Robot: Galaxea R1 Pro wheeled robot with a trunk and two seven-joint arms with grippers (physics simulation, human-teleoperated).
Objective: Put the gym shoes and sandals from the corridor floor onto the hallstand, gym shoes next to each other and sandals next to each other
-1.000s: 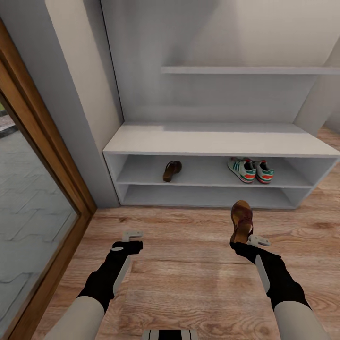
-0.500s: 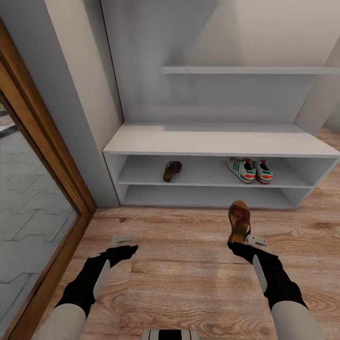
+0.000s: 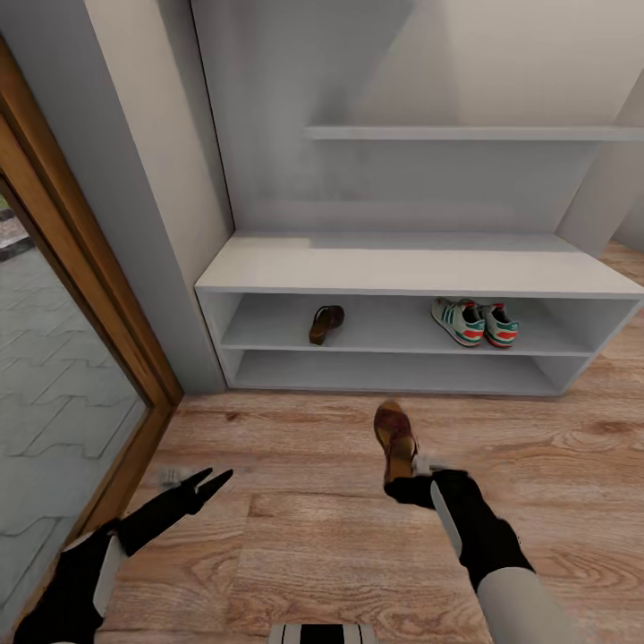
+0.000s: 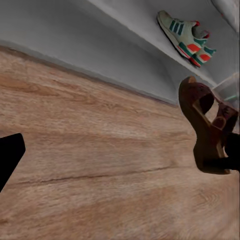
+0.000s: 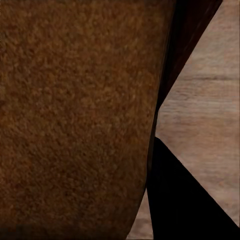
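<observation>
The right pincer (image 3: 402, 478), clamped on the second sandal (image 3: 394, 440), has swung it leftward above the corridor floor (image 3: 304, 537) toward its mate (image 3: 326, 323) on the hallstand (image 3: 411, 273); the left pincer (image 3: 207, 481), slightly parted and empty, has drawn back.

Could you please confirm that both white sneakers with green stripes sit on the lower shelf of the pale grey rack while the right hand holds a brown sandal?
Not quite: the white sneakers with green stripes sit on the upper of the two open shelves of the pale grey rack, as the head view shows. The rest holds: the right hand holds a brown leather sandal.
</observation>
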